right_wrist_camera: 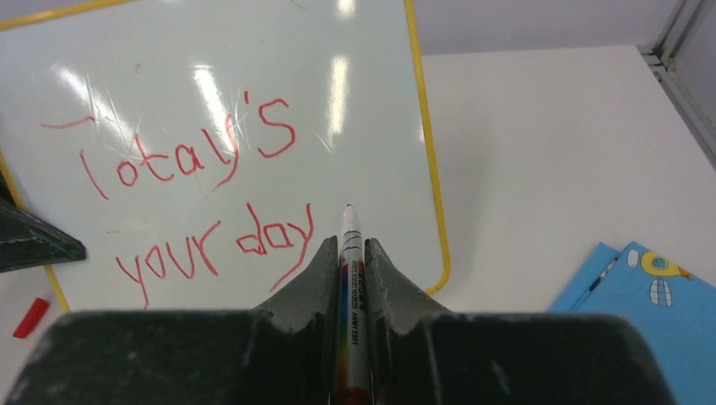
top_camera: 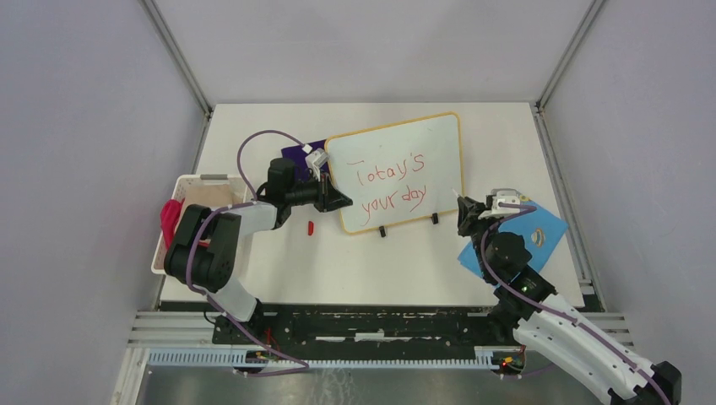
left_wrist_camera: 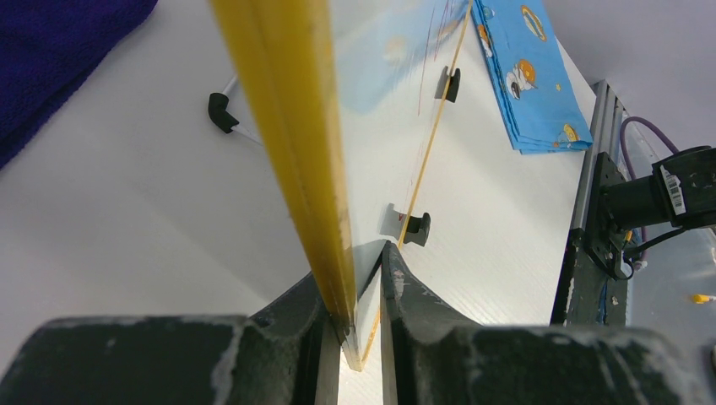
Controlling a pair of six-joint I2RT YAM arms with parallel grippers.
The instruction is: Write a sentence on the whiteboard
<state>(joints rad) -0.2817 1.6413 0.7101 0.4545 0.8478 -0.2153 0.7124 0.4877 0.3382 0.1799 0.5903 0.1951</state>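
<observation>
The whiteboard (top_camera: 422, 139), glossy white with a yellow frame, stands tilted on two black feet (top_camera: 382, 232) at mid table. On it is the sentence (top_camera: 393, 186) in red, two lines reading "Totay's your day" (right_wrist_camera: 194, 169). My left gripper (top_camera: 338, 201) is shut on the board's left edge, its jaws clamping the yellow frame (left_wrist_camera: 279, 126) in the left wrist view. My right gripper (right_wrist_camera: 349, 245) is shut on a white marker (right_wrist_camera: 350, 261), whose tip points at the board just right of "day". I cannot tell whether the tip touches.
A blue patterned cloth (top_camera: 549, 224) lies under the right arm. A red marker cap (top_camera: 310, 227) lies left of the board's feet. A white basket (top_camera: 198, 181) holding something red stands at the left, and a dark purple cloth (top_camera: 297, 150) lies behind the board.
</observation>
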